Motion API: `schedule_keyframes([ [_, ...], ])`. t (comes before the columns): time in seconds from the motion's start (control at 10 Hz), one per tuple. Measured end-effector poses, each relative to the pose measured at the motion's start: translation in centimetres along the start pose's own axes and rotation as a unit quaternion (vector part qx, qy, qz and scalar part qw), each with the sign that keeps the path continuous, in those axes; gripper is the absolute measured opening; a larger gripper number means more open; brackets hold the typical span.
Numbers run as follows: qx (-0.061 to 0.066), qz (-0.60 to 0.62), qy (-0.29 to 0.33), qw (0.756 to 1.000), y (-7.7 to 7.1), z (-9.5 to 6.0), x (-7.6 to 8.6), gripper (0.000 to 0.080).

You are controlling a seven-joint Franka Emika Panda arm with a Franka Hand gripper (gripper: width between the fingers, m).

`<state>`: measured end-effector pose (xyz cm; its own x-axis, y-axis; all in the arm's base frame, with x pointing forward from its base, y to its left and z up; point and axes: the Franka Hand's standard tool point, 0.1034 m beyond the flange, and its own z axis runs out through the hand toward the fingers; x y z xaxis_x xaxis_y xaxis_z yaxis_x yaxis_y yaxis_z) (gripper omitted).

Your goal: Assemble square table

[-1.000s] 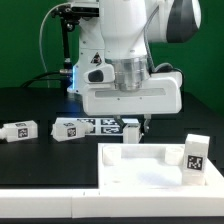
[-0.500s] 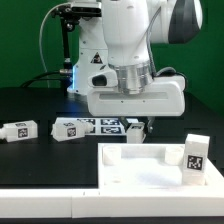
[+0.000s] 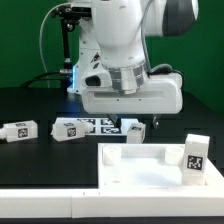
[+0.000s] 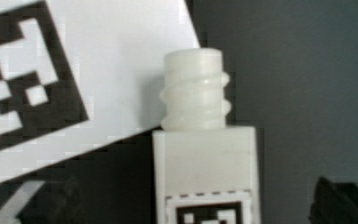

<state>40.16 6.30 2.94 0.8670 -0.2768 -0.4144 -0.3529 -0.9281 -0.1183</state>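
Hovering low over the black surface [image 3: 40,155], your claw [image 4: 188,200] stands wide: its dark fingers [image 4: 25,203] sit on either side of a lying leg [image 4: 206,150], with a gap on each side, so you are gripping nothing. Through the wrist view you see this leg's threaded tip pointing away from the claw, right beside the marker board [image 4: 51,80]. From the exterior view, a second leg [image 3: 70,127] and a third leg [image 3: 20,130] lie on the surface toward that view's left, clear of the claw. The table top [image 3: 120,165] lies in the foreground, and a fourth leg [image 3: 195,158] stands upright at its right side.
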Motion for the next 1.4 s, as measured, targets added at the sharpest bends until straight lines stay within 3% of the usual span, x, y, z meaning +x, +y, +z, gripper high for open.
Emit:
schedule_keyframes([
  [0.2, -0.021, 0.035, -0.091, 0.995, -1.2, -2.5, 1.1, 0.0648],
  [0.3, -0.025, 0.040, -0.113, 0.992, -1.5, -2.1, 1.2, 0.0649],
  [0.5, -0.025, 0.045, -0.176, 0.983, -0.7, -1.8, 0.5, 0.0649],
  [0.6, -0.024, 0.045, -0.211, 0.976, -0.5, -1.8, 1.0, 0.0649],
  [0.7, -0.022, 0.030, -0.217, 0.975, -0.7, -1.8, 2.5, 0.0649],
  [0.8, -0.020, 0.007, -0.212, 0.977, -1.2, -1.8, 2.9, 0.0649],
  [1.2, -0.015, -0.008, -0.214, 0.977, -1.2, -1.7, 3.0, 0.0649],
  [1.4, -0.017, 0.020, -0.255, 0.967, -0.2, -1.2, 3.2, 0.0649],
])
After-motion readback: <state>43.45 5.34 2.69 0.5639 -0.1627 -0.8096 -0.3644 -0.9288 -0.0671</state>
